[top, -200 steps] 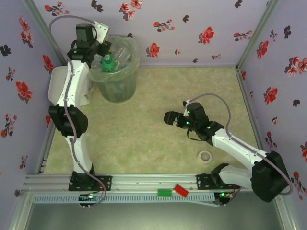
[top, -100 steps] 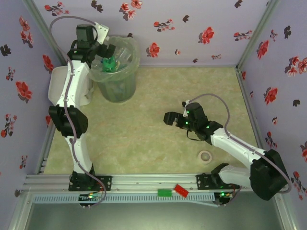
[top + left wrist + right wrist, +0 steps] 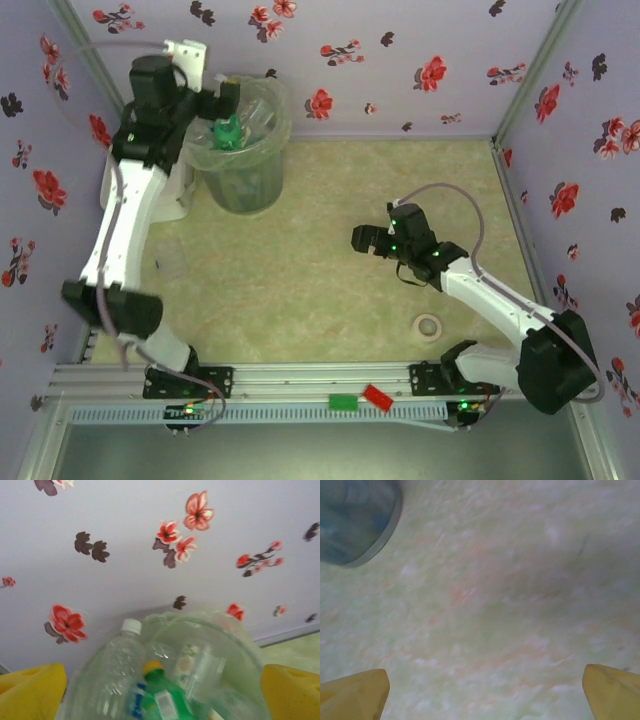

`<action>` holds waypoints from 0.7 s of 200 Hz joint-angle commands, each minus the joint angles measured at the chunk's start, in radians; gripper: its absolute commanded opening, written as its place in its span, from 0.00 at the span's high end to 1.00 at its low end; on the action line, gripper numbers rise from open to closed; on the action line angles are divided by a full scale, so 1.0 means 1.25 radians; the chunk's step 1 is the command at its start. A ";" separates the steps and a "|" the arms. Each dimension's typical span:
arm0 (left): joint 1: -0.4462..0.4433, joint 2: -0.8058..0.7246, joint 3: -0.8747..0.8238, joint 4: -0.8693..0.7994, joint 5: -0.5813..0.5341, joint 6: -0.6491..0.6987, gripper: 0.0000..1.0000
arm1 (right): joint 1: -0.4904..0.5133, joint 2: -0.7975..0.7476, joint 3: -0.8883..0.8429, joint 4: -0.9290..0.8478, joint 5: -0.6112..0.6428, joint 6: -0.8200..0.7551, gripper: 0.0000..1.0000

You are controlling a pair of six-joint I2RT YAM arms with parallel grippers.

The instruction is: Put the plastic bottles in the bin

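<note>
1. Green plastic marks the latest bottle (image 3: 228, 130), which a second ago hung in the left gripper (image 3: 218, 98) and now lies among the other plastic bottles (image 3: 117, 665) inside the bin (image 3: 245, 185)
2. That claw's jaws have sprung wide and empty above the rim, and its arm has risen
3. Over the table (image 3: 300, 300), well apart from the bin, the right gripper (image 3: 362, 238) stays wide open, holding nothing
4. Blurred wrist views allow no count, but the job is probably near its end

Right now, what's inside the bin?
The bin holds a green bottle with a yellow cap on top, and a clear bottle with a white cap beside it. Anything lower is covered by them and the clear liner.
</note>
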 commanded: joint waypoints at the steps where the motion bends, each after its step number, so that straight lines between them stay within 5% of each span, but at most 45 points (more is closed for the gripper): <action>1: -0.013 -0.129 -0.235 0.119 0.024 -0.153 0.00 | -0.042 0.043 0.031 0.000 0.117 -0.119 0.00; 32: -0.019 -0.310 -0.595 0.229 -0.012 -0.243 0.00 | -0.104 0.100 0.032 0.058 0.275 -0.226 0.00; 65: -0.019 -0.420 -0.854 0.250 -0.179 -0.242 0.00 | -0.184 0.135 -0.004 0.138 0.346 -0.318 0.00; 96: -0.016 -0.446 -0.996 0.324 -0.336 -0.200 0.00 | -0.248 0.177 -0.066 0.269 0.358 -0.354 0.00; 127: -0.009 -0.385 -1.103 0.541 -0.404 -0.157 0.00 | -0.300 0.231 -0.176 0.593 0.311 -0.375 0.00; 140: -0.003 -0.347 -1.091 0.548 -0.424 -0.136 0.00 | -0.308 0.238 -0.175 0.607 0.318 -0.381 0.00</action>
